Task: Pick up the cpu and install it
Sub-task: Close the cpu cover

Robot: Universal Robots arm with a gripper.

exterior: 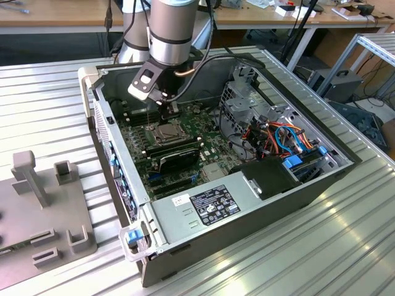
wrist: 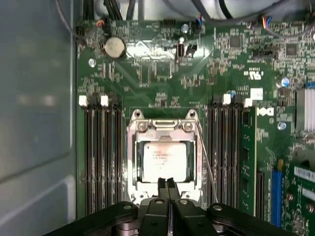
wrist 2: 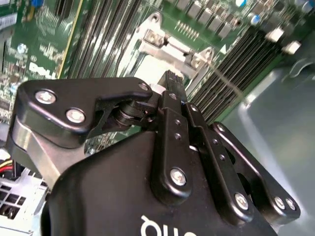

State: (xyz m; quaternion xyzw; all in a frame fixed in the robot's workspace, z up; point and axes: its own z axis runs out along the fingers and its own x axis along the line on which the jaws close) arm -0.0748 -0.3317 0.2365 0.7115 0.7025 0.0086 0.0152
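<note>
The cpu (wrist: 165, 160), a small square chip with a dull silver top, lies flat inside the motherboard socket (wrist: 132, 147), within its metal frame. My gripper (wrist: 166, 183) hangs just over one edge of the socket, its two black fingers pressed together with nothing between them. In the exterior view the gripper (exterior: 170, 112) reaches down into the open computer case, right above the socket (exterior: 168, 131). In the second wrist view the shut fingertips (wrist 2: 173, 81) point at the socket frame (wrist 2: 162, 42). A thin wire lever (wrist: 206, 157) runs along one side of the socket.
Black memory slots (wrist: 101, 157) flank the socket on both sides. The case holds a grey power-supply box (exterior: 203, 203), a drive cage (exterior: 247, 105) with coloured cables, and tall case walls (exterior: 114, 166). A grey fixture block (exterior: 37, 203) sits on the table at the exterior view's left.
</note>
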